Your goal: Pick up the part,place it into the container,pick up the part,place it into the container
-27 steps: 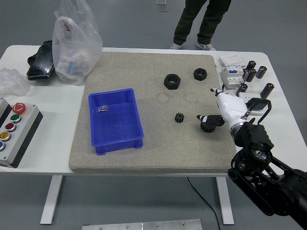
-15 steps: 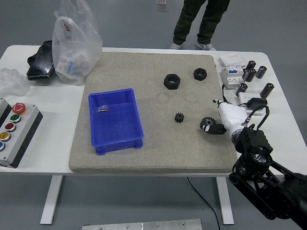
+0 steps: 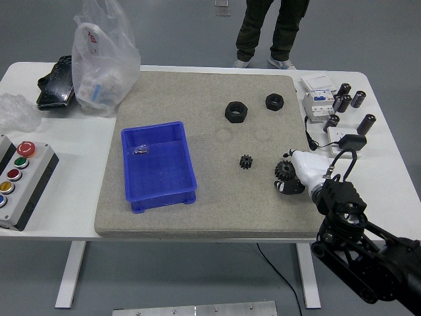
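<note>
— Black larger gear (image 3: 285, 171) sits on the grey mat (image 3: 197, 217), touching the right hand (image 3: 299, 176) on its left side. Gripped?
— Cannot tell; fingers lie hidden under the white shell.
— Counts?
— Two gears, the small gear (image 3: 247, 161) apart; two hex nuts (image 3: 236, 111); one blue container (image 3: 158, 166), something small and unclear inside.

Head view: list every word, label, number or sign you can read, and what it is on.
No text is legible.
Plastic bag: red print near its top, too blurred to read.
White electrical unit: markings too small to read.
Button box: coloured buttons, no readable labels.
Blue container: no print visible.
</note>
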